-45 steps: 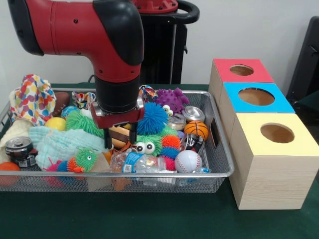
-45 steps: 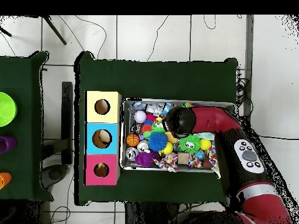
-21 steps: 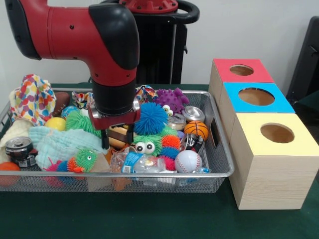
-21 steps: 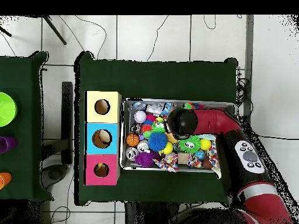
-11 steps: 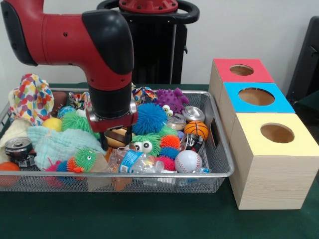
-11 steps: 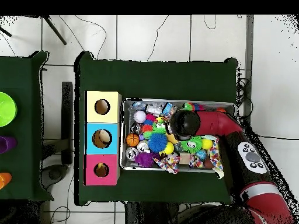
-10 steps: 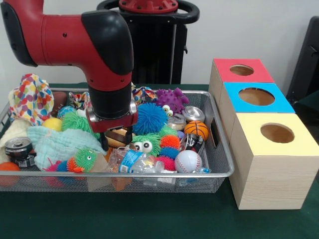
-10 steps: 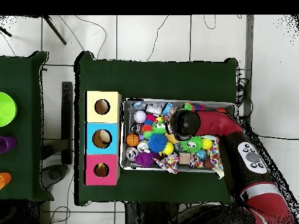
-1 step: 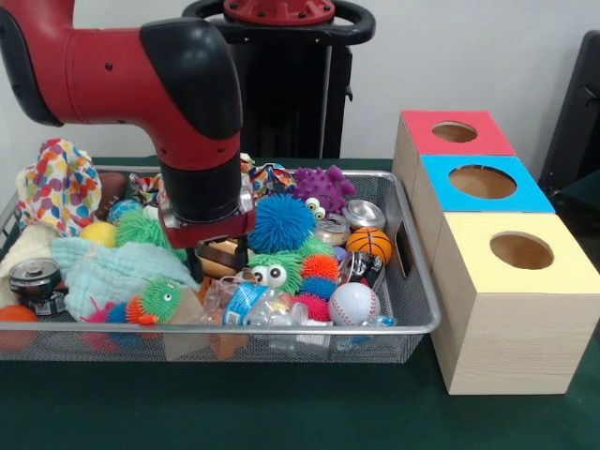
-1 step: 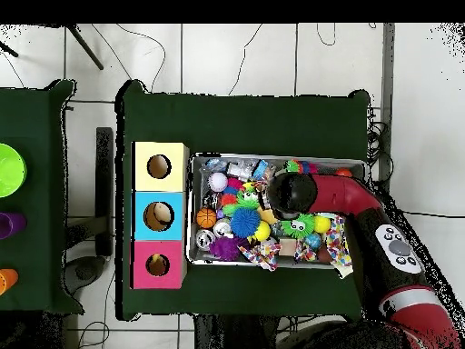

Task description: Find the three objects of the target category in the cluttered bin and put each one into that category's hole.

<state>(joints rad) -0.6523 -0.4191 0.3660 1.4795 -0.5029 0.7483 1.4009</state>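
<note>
Overhead notes:
- green table cloth [image 10: 245, 118] at centre; white tiled floor [image 10: 236, 54] all round
- thin cables [image 10: 145, 41] across floor at 12 and down 3 o'clock edge
- second green table [image 10: 36, 273] at 9 o'clock, cut by edge
- on it, top to bottom: green bowl [image 10: 7, 170], purple thing [image 10: 7, 224], orange thing [image 10: 5, 280], all partly cropped
- black bar [image 10: 105, 195] in gap between tables

Front: pale wall [image 9: 450, 56] behind; dark shape [image 9: 579, 122] at 3 o'clock edge, kind unclear

Desk [image 10: 245, 123] covered in dark green cloth. Floor [image 10: 236, 56] of pale tiles with dark joints; thin black cables [image 10: 313, 36] trail across it. Second green-covered desk [image 10: 27, 118] at the left edge of the overhead view, separate from the main one. Front view: plain pale wall [image 9: 469, 56] behind; a dark object [image 9: 579, 112] stands at the right edge.
</note>
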